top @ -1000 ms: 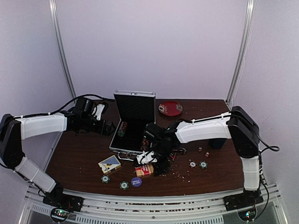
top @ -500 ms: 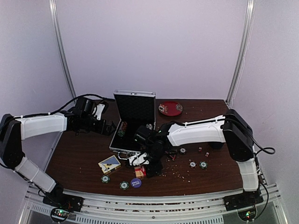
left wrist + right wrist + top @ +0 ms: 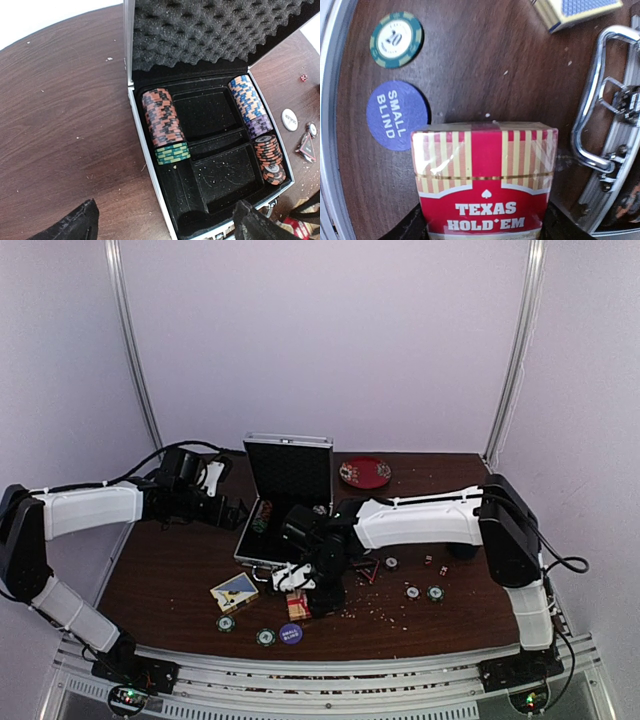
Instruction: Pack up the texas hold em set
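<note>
Right jaws grasping red deck (image 3: 484, 180), close by case (image 3: 290, 472) handle edge and blue chip (image 3: 395, 116); left jaws released, open bench (image 3: 170, 570) leftward.

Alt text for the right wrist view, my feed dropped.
A red Texas Hold'em card deck fills the lower centre, between the fingers. Left lie a blue Small Blind button and green chip; case handle at right.
</note>
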Robot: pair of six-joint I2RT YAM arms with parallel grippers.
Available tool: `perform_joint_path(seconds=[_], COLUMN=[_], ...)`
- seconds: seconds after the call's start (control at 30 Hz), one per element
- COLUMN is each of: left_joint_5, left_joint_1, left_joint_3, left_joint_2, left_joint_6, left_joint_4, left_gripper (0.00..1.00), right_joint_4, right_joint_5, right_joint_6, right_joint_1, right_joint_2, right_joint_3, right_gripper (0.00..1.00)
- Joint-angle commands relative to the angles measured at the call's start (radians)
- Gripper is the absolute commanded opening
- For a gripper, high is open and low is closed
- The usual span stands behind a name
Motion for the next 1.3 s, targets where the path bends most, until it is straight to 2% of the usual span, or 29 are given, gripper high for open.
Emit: perform_joint_path(seconds=[0.0,0.1,0.17,0.37,0.6,1.03,1.27], left_joint_5=[-0.034,-0.115,-0.145,-0.194,-0.184,-0.150,-0.148], left_joint_1=[0.005,0.028,0.066,0.139,0.143,0.145,0.146], left_joint_3=[0.011,-0.005,-0.024,-0.074,-0.067,-0.063,-0.065], left_joint_2=[-0.053,-0.092,-0.139,-0.234,-0.214,-0.194,-0.194], left_joint_6=[0.004,-0.025,-0.045,-0.073,-0.072,-0.077,-0.076], left_joint_4=[0.037,0.039,0.046,0.081,0.078,0.088,0.087], left_gripper=[0.96,0.96,0.96,0.96,0.96,0.96,0.96], right_joint_4=[-0.078,-0.101,-0.076,0.082,0.197,0.289,0.298], right_joint_5=[-0.035,-0.051,-0.007,0.253,0.361,0.347,0.273], right_joint_6=[0.032,0.059,0.089,0.150,0.165,0.149,0.129], right_joint_1=[-0.006,-0.035,-0.060,-0.106,-0.162,-0.219,-0.219], right_joint_2=[-0.027,0.001,0.034,0.133,0.239,0.303,0.320], right_joint_3=[0.164,0.293,0.374,0.456,0.548,0.572,0.574], right_gripper=[0.55,0.55,0.53,0.53,0.52,0.56,0.59])
